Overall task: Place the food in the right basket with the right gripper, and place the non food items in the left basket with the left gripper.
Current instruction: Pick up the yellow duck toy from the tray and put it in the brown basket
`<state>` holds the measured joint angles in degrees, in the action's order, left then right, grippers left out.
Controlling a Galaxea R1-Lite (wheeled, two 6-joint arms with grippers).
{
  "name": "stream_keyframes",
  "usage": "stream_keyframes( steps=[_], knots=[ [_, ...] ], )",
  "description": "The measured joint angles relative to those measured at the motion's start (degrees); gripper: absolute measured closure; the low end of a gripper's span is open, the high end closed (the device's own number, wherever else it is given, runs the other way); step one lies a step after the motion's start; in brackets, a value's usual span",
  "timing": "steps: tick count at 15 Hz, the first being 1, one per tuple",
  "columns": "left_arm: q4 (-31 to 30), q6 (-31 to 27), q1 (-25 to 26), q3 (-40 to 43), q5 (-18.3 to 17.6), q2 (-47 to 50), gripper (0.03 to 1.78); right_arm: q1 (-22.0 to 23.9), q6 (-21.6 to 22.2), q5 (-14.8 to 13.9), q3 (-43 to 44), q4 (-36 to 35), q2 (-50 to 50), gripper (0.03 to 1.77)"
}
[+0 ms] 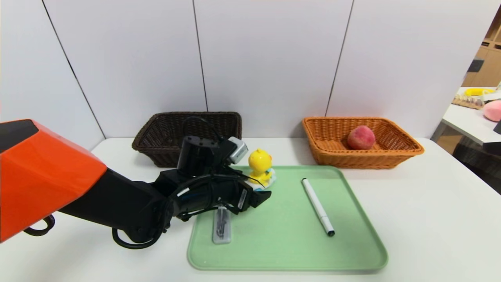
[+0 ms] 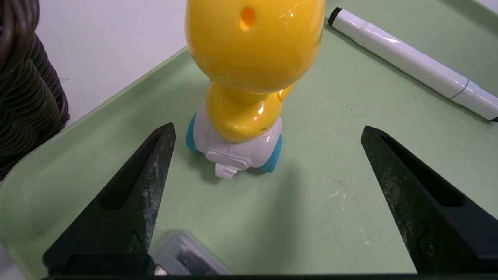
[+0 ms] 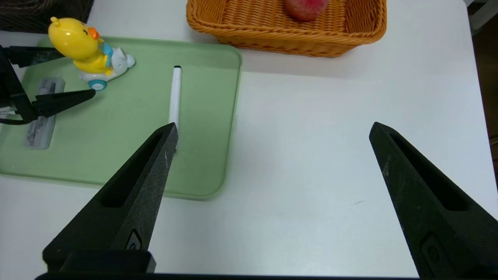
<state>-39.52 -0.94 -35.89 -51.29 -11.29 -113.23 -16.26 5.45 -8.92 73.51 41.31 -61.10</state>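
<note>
The peach (image 1: 361, 137) lies in the orange-tan right basket (image 1: 407, 148). The dark brown left basket (image 1: 156, 133) holds nothing that I can see. On the green tray (image 1: 289, 250) stand the yellow duck toy (image 1: 260, 164), the grey case (image 1: 221, 229) and the white pen (image 1: 318, 206). My left gripper (image 2: 267, 127) is open just short of the duck (image 2: 249, 77), its fingertips level with the toy's white wheeled base and not touching it. My right gripper (image 3: 273, 124) is open over bare table beside the tray and holds nothing.
White wall panels stand close behind both baskets. A side table at the far right carries a pink rounded object (image 1: 492, 110) and a yellow item (image 1: 477, 91). The case (image 2: 186, 256) lies just under my left gripper's inner finger.
</note>
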Motion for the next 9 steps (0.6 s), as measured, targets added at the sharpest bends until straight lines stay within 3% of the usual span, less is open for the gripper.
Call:
stream_keyframes(
  steps=[9],
  knots=[
    [0.0,0.1,0.9,-4.0,-0.1,-3.4,0.12,0.1,0.1,0.2,-0.9,-0.2,0.6,0.10]
  ],
)
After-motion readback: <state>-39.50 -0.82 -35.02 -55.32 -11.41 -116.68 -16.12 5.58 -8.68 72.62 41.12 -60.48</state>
